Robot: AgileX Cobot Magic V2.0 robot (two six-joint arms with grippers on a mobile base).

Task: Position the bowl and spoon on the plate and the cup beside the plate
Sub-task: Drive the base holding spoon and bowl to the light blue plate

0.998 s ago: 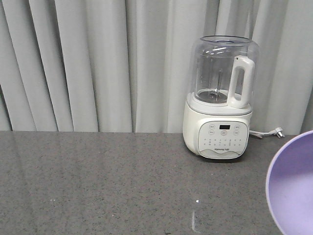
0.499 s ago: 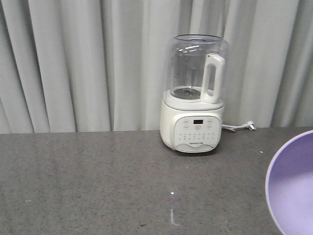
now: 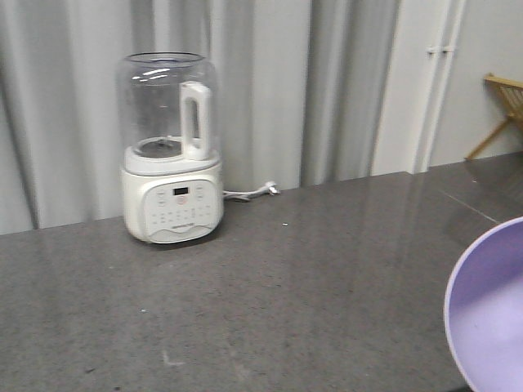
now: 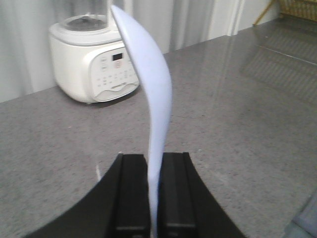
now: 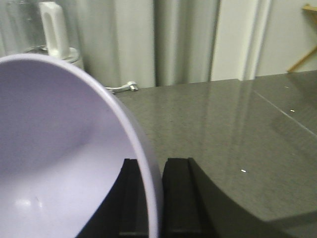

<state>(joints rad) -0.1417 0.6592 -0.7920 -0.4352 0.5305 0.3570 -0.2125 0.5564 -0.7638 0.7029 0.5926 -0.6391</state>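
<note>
My left gripper (image 4: 155,156) is shut on the handle of the pale blue-white spoon (image 4: 154,89), which stands up edge-on from the jaws above the grey counter (image 4: 237,114). In the right wrist view the right gripper (image 5: 158,161) is shut on the rim of the lavender-purple bowl (image 5: 54,148), one finger inside and one outside the wall. The bowl (image 3: 490,310) also fills the lower right corner of the front view, held off the counter. The plate and the cup are out of view.
A white blender with a clear jug (image 3: 170,155) stands at the back left of the counter (image 3: 310,278), its cord and plug (image 3: 253,192) lying to its right. Grey curtains hang behind. A wooden rack (image 3: 505,102) shows at far right.
The front view has swung to the right: the blender slid from right of centre to the left, and a white wall and wooden rack came into view. The bowl keeps its place in the frame.
</note>
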